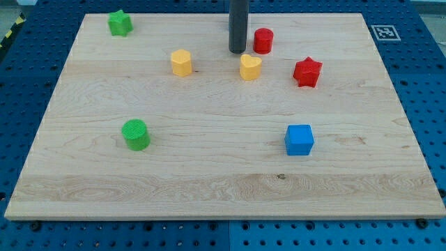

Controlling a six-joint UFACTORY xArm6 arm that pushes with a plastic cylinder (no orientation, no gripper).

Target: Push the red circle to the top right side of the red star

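The red circle stands near the board's top, right of centre. The red star lies to its lower right, a short gap apart. My tip is just left of the red circle, a small gap away, and just above the yellow heart. The dark rod rises out of the view's top.
A yellow hexagon lies left of the heart. A green star sits at the top left, a green circle at the lower left, a blue cube at the lower right. The wooden board rests on a blue pegboard table.
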